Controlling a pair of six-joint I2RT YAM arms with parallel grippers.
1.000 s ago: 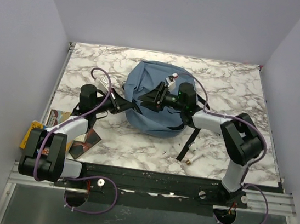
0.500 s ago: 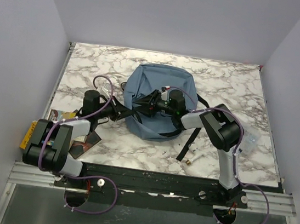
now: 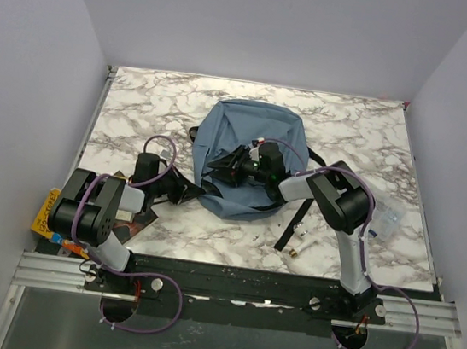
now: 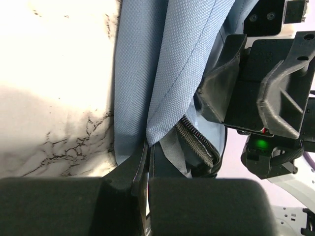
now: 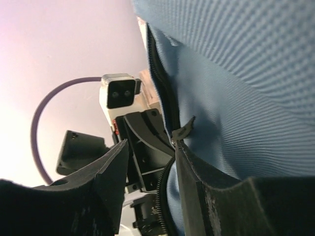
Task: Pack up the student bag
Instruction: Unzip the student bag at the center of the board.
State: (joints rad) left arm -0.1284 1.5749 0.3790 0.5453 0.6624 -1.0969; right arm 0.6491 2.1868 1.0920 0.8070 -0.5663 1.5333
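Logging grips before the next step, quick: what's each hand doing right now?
Left hand: closed on the bag.
Right hand: open, nothing held.

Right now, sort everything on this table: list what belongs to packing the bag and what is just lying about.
In the job:
student bag
left gripper, pinching the bag's fabric edge
right gripper, jaws apart at the bag's zipper

Lying about, untouched (perhaps to be packed):
yellow book
dark booklet
small white items
clear plastic piece
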